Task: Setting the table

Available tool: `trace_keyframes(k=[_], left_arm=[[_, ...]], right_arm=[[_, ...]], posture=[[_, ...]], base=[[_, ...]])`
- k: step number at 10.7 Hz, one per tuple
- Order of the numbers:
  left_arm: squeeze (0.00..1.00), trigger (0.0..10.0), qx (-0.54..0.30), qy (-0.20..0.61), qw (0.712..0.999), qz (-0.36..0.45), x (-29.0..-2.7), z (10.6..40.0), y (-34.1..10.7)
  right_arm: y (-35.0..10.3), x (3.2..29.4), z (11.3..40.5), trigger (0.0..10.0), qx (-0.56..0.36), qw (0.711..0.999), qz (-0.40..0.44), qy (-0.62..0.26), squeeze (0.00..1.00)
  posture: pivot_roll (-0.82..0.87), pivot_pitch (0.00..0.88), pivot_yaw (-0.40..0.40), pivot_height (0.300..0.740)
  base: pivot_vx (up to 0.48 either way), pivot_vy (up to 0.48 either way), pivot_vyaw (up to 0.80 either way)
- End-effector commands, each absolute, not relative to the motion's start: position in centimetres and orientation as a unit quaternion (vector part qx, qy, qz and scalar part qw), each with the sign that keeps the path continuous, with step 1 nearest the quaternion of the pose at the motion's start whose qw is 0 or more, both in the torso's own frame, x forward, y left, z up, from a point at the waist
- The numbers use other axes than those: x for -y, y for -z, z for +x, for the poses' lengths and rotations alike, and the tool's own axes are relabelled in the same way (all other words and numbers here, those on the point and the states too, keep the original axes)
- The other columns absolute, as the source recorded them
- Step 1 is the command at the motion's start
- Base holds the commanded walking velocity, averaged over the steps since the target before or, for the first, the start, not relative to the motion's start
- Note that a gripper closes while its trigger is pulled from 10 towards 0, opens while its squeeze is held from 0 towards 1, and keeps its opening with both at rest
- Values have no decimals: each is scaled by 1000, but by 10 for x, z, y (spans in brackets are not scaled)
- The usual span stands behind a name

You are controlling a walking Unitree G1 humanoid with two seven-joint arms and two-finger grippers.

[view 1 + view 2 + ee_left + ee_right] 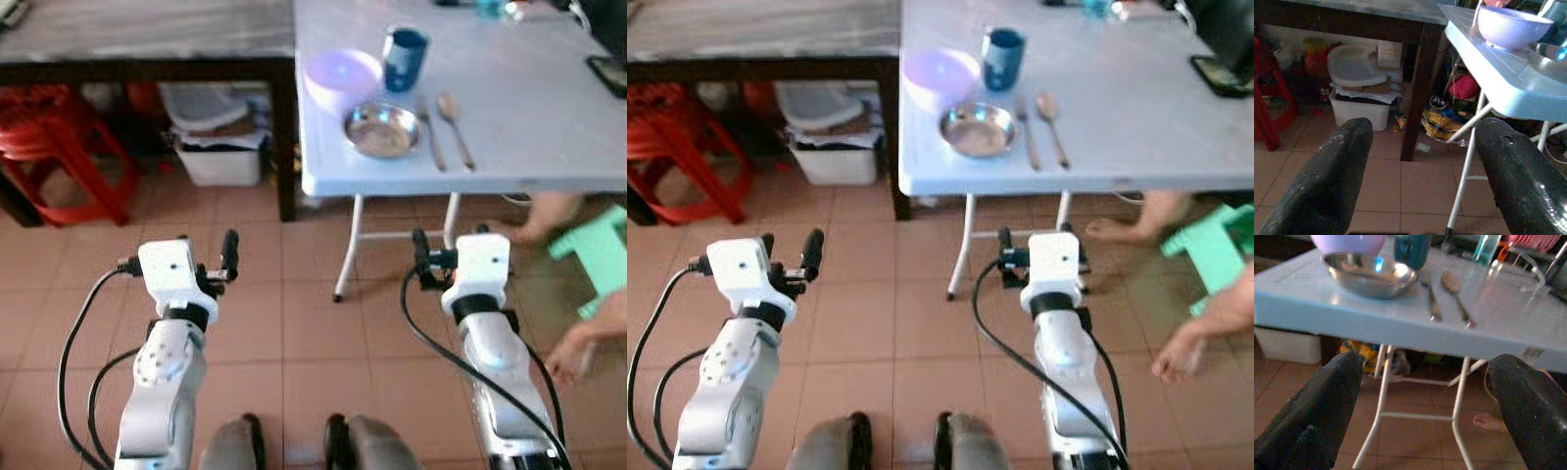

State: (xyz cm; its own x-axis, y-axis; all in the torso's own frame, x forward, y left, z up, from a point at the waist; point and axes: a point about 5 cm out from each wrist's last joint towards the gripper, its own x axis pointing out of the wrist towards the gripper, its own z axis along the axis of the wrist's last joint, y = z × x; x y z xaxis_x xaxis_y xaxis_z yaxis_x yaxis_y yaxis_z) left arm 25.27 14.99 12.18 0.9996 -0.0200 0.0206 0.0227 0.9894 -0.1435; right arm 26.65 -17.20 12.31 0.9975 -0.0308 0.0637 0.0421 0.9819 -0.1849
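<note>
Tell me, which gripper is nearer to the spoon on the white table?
Right. The right gripper is low before the table edge, almost under the spoon; the left gripper is far to the left, over the floor tiles.

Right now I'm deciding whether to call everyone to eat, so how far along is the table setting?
One place looks laid on the white table: metal plate, purple bowl, blue cup, fork and spoon. Nothing is in hand: left gripper and right gripper hang open and empty over the floor. Whether more places are needed I can't tell.
</note>
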Motion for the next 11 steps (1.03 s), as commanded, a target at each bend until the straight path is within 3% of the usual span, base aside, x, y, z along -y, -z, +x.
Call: trace_keyframes(k=[1,8,11], left_arm=[[0,10000,18,13,997,-73,-151,252,-125],[0,10000,26,18,996,-86,-149,252,-127],[0,10000,37,15,994,-98,-151,253,-132]], right_arm=[[-128,174,266,10000,42,995,-91,19,0],[-136,173,270,10000,63,992,-111,5,0],[-141,171,272,10000,79,989,-124,3,0]], posture=[[-17,197,-20,740],[-15,190,-32,740],[-12,210,-29,740]], base=[[461,0,0],[470,0,0],[0,0,0]])
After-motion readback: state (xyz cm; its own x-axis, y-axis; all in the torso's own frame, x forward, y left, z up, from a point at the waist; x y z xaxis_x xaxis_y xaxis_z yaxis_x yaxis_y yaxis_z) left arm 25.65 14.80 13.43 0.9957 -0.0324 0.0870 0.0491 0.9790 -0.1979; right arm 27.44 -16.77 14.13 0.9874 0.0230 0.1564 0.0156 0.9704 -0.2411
